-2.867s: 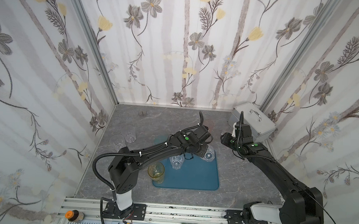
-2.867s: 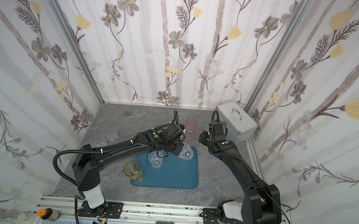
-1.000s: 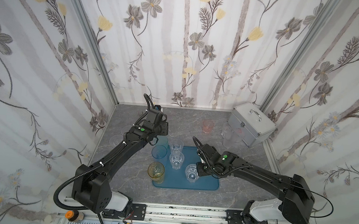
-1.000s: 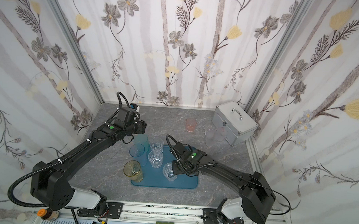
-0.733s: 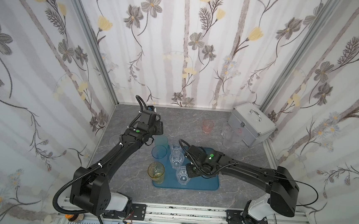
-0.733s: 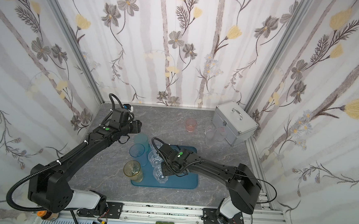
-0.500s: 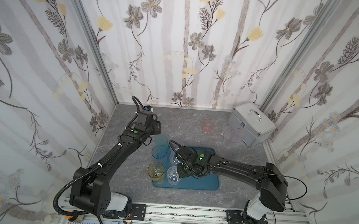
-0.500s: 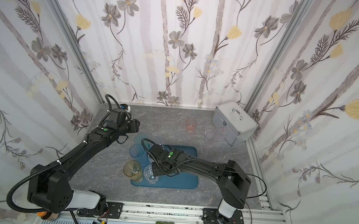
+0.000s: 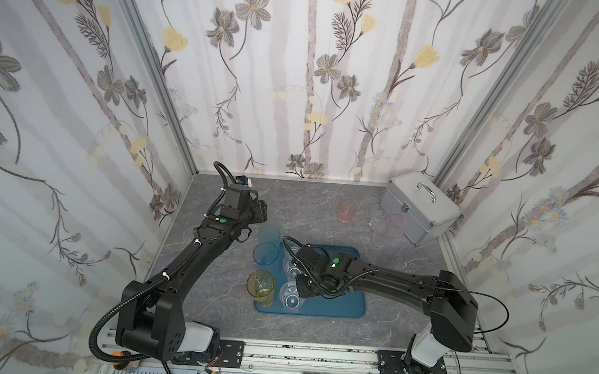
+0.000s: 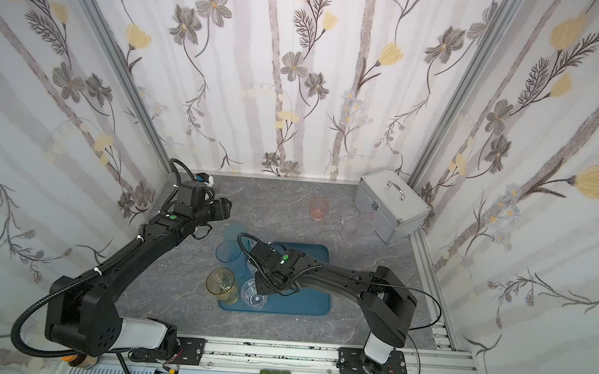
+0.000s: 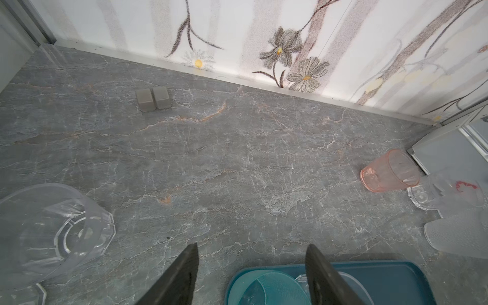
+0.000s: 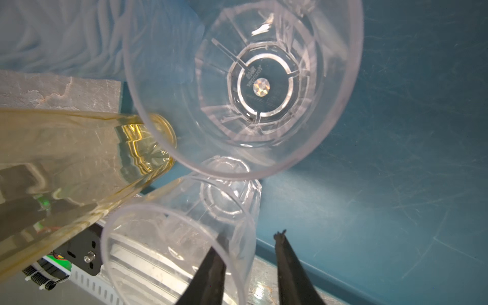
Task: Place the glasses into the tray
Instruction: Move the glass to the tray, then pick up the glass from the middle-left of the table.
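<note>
Right gripper [image 12: 247, 245] has swung to the tray [image 9: 347, 308] corner, jaws parted astride a clear glass [image 9: 290, 297]: release step. Next, lift straight out. Left gripper [image 11: 252, 247] spread, empty.

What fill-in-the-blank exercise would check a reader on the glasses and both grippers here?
1. The left gripper has its jaws ___, with nothing between them.
2. The right gripper has one finger inside a clear faceted tumbler and the other ___ it.
3. That tumbler stands in a flat teal-blue rectangular ___.
4. The coloured tumbler standing apart on the grey tabletop, near the silver metal case, is ___.
Missing: open; outside; tray; pink.
</note>
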### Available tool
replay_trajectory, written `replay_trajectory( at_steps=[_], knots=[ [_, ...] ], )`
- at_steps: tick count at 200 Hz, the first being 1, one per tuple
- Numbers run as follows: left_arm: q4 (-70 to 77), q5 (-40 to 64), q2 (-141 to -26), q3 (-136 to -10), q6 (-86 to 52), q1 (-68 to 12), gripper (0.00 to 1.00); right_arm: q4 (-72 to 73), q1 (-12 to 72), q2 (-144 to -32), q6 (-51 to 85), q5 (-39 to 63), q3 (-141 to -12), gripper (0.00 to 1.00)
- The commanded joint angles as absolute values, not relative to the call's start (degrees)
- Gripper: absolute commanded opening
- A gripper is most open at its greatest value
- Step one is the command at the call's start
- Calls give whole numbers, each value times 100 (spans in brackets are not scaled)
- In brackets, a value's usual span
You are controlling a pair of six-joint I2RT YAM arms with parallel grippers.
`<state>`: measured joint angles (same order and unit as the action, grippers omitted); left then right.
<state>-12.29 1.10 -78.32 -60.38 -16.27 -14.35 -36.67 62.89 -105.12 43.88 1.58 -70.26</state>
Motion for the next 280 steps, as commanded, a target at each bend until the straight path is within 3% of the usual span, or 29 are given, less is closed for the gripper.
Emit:
replay_trajectory(
  at_steps=[1, 57, 92, 184, 226, 280],
  knots=[
    [-1072, 108, -7813, -6116, -1730, -1367, 67, -3297, 6202, -10197, 4411, 436, -6964, 41],
    [-1090, 810, -7927, -6328, -2312, -719, 74, -3313, 5088, -9330, 4074, 479, -6837, 45],
    [-1090, 446, -7836, -6277, -2256, -649, 73, -3303, 4363, -9347, 3822, -57, -7175, 46],
    [-1276, -631, -7076, -5540, -2044, -636, 74, -2557, 4102, -10116, 3528, -220, -7674, 47],
    [-1659, -611, -6607, -5214, -2100, -224, 82, -2032, 4087, -10328, 3573, -53, -7443, 47],
    [-1800, -704, -7054, -5117, -2101, -43, 78, -2021, 4088, -10541, 3144, -214, -7585, 47]
  ],
)
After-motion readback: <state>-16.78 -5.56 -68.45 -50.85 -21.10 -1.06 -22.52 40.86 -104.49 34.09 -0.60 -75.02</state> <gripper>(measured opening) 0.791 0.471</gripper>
